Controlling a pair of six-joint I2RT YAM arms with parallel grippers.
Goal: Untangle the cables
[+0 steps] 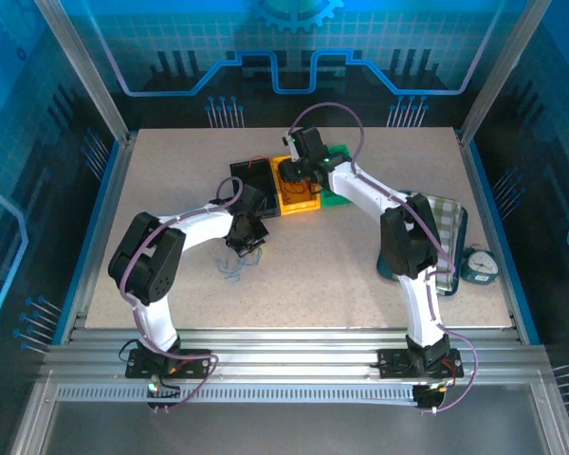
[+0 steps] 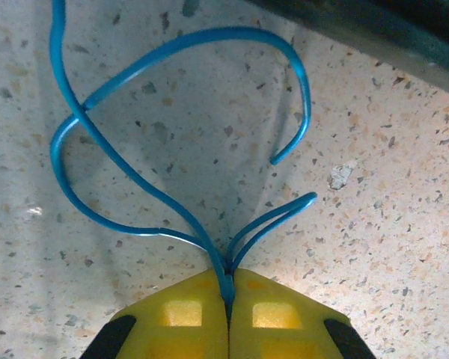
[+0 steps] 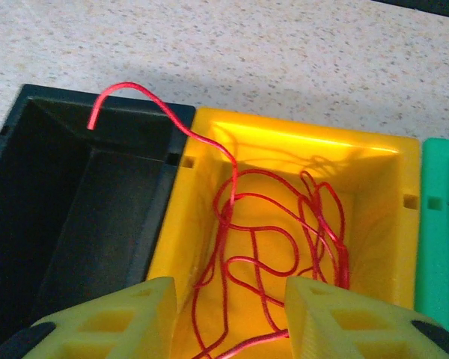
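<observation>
blue thin wire sits clamped in the left gripper; right gripper gapes over thin red wire in yellow plastic bin.

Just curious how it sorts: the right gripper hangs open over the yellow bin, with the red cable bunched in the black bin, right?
No. The red cable is bunched in the yellow bin, as the right wrist view shows; only one end arches over the black bin.

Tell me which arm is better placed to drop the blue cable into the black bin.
Left, probably. The left gripper is shut on the blue cable, near the black bin. The right gripper hangs open over the yellow bin holding the red cable.
</observation>
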